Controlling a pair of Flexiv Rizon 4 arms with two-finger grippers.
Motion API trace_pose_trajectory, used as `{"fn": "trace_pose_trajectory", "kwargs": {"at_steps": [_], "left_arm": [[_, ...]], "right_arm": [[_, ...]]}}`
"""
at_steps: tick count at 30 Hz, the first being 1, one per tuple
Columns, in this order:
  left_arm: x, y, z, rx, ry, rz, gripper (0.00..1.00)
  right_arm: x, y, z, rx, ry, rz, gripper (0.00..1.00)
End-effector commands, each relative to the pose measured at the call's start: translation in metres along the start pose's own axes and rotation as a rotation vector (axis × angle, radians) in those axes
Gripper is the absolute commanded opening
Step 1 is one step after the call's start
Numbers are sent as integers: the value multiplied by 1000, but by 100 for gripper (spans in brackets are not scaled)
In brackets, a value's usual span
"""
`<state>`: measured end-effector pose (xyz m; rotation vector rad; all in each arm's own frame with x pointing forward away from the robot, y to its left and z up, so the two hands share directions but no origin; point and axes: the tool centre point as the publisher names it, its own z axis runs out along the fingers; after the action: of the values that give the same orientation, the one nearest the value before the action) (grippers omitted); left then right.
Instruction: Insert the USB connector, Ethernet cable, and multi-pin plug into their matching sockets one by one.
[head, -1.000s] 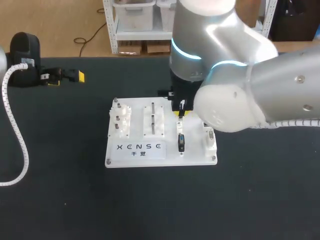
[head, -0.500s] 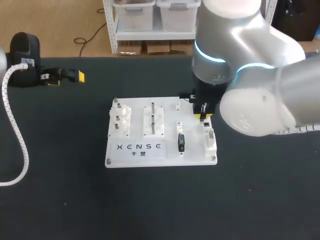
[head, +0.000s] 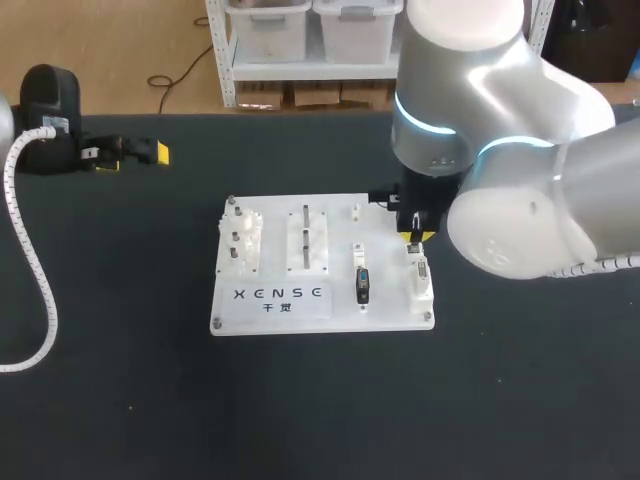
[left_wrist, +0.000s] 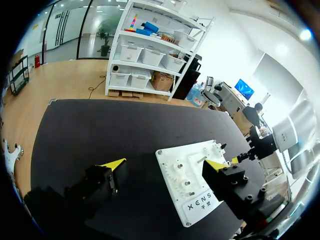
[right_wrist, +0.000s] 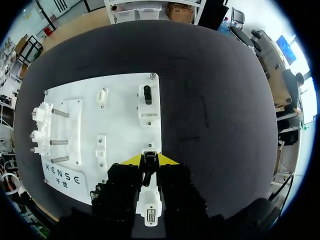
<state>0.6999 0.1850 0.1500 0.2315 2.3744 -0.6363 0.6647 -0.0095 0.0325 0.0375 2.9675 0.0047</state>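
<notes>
A white board (head: 275, 240) (right_wrist: 120, 120) (left_wrist: 172, 160) carries the sockets. My right gripper (head: 411, 234) (right_wrist: 149, 159) hangs over the board's right column, shut on a slim dark plug (right_wrist: 147, 166) with a pale tip; I cannot tell which plug it is. Under it, toward the board's front edge, sits a white multi-pin piece (head: 422, 276) (right_wrist: 149, 207). A black connector (head: 362, 286) stands in the middle column. Another black part (right_wrist: 146, 95) sits in the fixture ahead of the gripper. My left gripper (head: 135, 158) (left_wrist: 165, 164) rests open and empty at the table's back left.
Three metal posts (head: 240, 238) (right_wrist: 55, 130) stand along the board's left side, with a slotted white block (head: 308, 240) beside them. The left arm's white coiled hose (head: 35, 280) lies on the black table at the left.
My right arm has carried its plug rightward, from over the board's middle column to over the right column. The left arm and everything on the board have stayed put.
</notes>
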Motion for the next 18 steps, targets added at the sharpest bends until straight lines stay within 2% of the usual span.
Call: {"fn": "trace_pose_trajectory", "kwargs": {"at_steps": [1,18], "left_arm": [[0,0,0,0,0,0,100],[0,0,0,0,0,0,100]], "right_arm": [[-2,1,2,3,-1,1,0],[0,2,9,10,11,2,0]]}}
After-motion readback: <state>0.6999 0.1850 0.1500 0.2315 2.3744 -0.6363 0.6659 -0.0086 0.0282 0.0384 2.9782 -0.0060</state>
